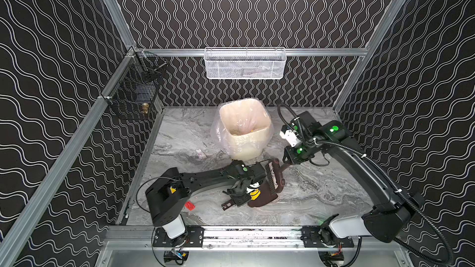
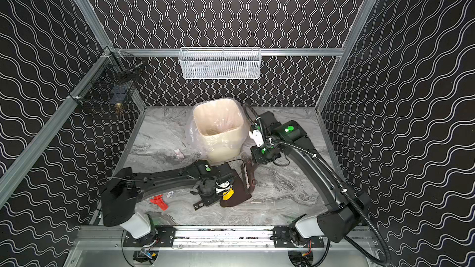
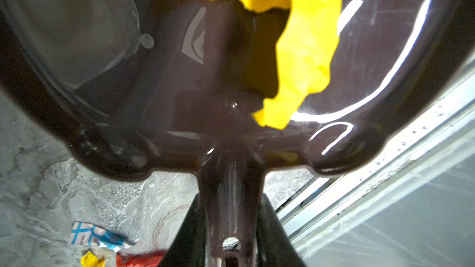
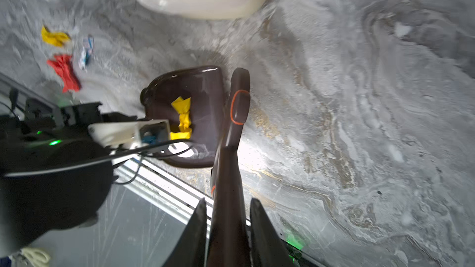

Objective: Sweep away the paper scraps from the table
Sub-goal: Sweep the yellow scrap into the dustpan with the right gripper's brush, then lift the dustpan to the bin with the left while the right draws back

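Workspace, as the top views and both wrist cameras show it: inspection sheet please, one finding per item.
Surface: marble table, scraps not yet cleared.
Job's things: yellow scrap lies in the dustpan; red scrap, blue-marked white scrap and second yellow scrap lie on the table; pale scrap lies near the bin.
Clutter: nothing seen.
Grippers: left gripper shut on the dustpan handle; right gripper shut on the brush handle.
Cables: black conduit runs along the right arm; thin cable passes in front of the dustpan in the right wrist view.
Surroundings: white mesh basket, black wire basket, wavy-lined walls.
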### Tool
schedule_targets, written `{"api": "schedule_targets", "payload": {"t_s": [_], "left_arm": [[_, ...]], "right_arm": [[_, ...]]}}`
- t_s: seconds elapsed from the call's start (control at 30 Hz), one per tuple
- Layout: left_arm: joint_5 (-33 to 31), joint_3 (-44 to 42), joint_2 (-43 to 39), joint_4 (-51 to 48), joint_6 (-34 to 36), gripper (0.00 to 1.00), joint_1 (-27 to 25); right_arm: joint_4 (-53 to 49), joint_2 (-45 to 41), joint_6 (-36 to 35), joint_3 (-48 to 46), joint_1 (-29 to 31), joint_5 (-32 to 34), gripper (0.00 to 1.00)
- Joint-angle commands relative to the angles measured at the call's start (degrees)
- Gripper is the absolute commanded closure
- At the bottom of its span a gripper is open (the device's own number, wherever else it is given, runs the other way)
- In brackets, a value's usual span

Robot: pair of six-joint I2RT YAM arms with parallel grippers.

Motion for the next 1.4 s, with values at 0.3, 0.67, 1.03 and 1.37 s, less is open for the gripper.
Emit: {"api": "schedule_targets", "payload": {"t_s": [0.3,0.67,1.03,1.37], "left_arm": [[-1.14,1.31,-11.58,-4.78,-4.98,1.00,-1.79],[-5.43,11.48,-19.25,-19.74,-13.86,1.00,-4.61],[-7.18,24.13,-20.54,-29.89,-14.42,1.00,3.55],[-6.28,36.16,-16.49,-37.44,-9.54,1.00,14.38]], "right_arm": [[2.58,-6.05,-4.44,-0.84,-18.46,-7.70,1.00],[6.80,-6.72,-4.20,-4.04,-24.15,-12.12,1.00],[8.23,-8.58,-3.41,-6.62,-25.35,-14.19,1.00],[9.30,-10.07,-2.35,-8.05,-26.32,-15.63,1.00]]}}
